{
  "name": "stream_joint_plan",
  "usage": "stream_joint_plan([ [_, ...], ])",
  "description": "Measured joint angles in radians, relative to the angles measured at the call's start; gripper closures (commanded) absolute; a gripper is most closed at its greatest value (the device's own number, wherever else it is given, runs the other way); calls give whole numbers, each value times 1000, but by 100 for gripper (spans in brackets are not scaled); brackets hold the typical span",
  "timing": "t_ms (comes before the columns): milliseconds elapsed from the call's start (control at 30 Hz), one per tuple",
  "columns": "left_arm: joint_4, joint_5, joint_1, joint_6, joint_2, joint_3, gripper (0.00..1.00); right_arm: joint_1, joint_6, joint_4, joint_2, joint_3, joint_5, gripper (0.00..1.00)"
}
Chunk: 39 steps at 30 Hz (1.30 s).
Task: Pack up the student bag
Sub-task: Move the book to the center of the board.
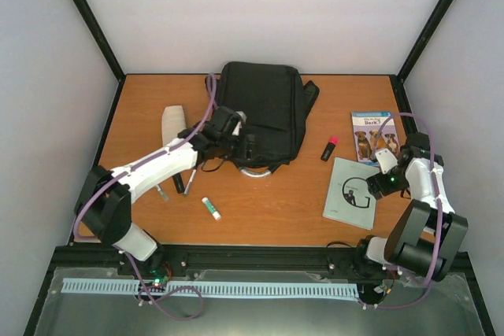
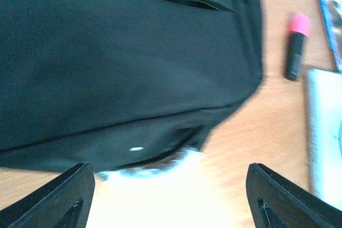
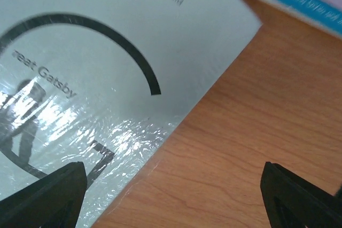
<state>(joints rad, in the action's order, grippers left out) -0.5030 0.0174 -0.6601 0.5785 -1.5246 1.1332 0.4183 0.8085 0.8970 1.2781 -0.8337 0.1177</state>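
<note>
Hovering with its jaws wide apart and nothing between them, the left gripper (image 2: pixel 170 185) hangs over the near edge of the bag (image 2: pixel 123 68). The bag lies flat at the back middle of the table (image 1: pixel 268 210); whether it is unzipped I cannot tell. The right gripper (image 3: pixel 171 185), equally spread and empty, sits above the grey book's (image 3: pixel 80 68) corner. Packing looks barely begun: that book, the dog book (image 1: pixel 372 135), highlighter (image 1: pixel 329 148), glue stick (image 1: pixel 211 208) and pen (image 1: pixel 190 181) all lie outside.
</note>
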Motion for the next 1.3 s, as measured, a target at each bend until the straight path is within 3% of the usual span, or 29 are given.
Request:
stream_joint_plan([
  [200,104,139,-169,-1,-173,93,20,1,10,-3,87,13,-29,0],
  [400,179,232,-293,29,-311,103,20,1,26,-3,128,11,-14,7],
  [700,249,299,-318,90,-371,104,20,1,51,0,218,-31,52,20],
  [833,273,309,-319,104,-370,95,15,-24,62,2,237,-31,80,24],
  [1300,274,266,-319,146,-214,-114,16,-382,24,-70,220,-3,24,28],
])
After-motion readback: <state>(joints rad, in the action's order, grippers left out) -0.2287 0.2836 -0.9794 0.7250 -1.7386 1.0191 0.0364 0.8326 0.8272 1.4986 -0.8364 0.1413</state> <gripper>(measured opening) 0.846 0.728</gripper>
